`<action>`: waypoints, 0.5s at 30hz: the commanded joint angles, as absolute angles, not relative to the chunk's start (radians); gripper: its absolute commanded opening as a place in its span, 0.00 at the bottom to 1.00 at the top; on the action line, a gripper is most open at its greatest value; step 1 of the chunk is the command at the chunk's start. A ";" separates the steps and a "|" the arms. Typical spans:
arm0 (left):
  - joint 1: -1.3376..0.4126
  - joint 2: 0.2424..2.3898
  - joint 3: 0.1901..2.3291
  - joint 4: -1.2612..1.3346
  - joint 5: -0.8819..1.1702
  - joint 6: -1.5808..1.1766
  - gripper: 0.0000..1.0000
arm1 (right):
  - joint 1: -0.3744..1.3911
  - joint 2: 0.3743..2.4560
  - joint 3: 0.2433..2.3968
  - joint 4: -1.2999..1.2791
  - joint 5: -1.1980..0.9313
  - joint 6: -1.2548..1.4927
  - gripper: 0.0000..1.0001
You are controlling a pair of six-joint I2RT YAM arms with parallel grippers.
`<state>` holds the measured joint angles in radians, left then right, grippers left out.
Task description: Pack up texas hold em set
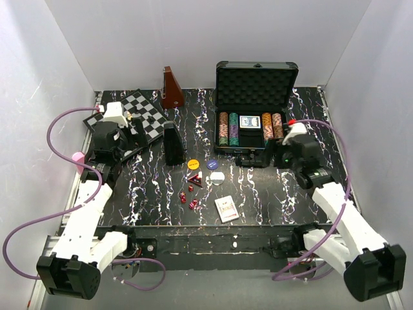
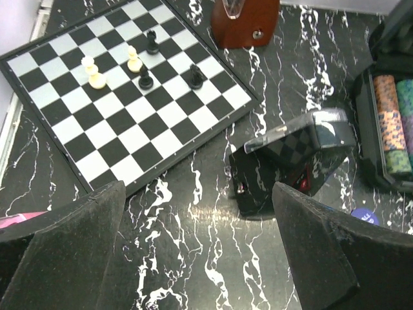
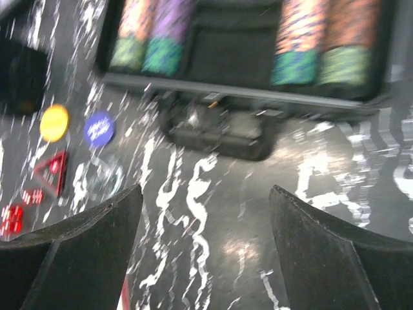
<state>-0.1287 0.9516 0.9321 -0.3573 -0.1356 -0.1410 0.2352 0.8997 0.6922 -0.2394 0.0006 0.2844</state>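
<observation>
The black foam-lined case (image 1: pixel 257 81) lies open at the back right. It holds striped chip rows (image 1: pixel 228 128) and a card deck (image 1: pixel 249 121), and its handle (image 3: pixel 216 129) faces me. On the table in front lie a yellow button (image 1: pixel 193 164), a blue button (image 1: pixel 212 164), a white button (image 1: pixel 217 176), small red dice (image 1: pixel 191 196) and another card deck (image 1: pixel 226 208). My left gripper (image 2: pixel 199 194) is open above bare table near a black box (image 2: pixel 293 158). My right gripper (image 3: pixel 205 194) is open just before the handle, holding nothing.
The chessboard (image 1: pixel 139 113) with a few pieces sits at the back left, beside my left arm. To the right of it stands the brown pyramid (image 1: pixel 170 88). A red triangle piece (image 3: pixel 53 171) lies among the dice. White walls close in three sides.
</observation>
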 commanded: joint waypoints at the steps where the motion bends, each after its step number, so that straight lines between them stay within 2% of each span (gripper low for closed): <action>1: -0.140 0.928 0.893 -0.344 -0.092 -0.086 0.98 | 0.435 0.980 0.752 -0.374 -0.006 0.275 0.85; 10: -0.140 0.922 0.890 -0.351 -0.106 -0.078 0.98 | 0.840 1.159 0.827 -0.506 0.129 0.374 0.85; 15: -0.140 0.916 0.888 -0.354 -0.120 -0.071 0.98 | 1.000 1.265 0.854 -0.522 0.201 0.442 0.86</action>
<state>-0.1349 0.9413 0.8909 -0.3588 -0.1146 -0.0883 0.9131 1.2205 0.8108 -0.4873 0.1226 0.3725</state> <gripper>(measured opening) 0.981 0.864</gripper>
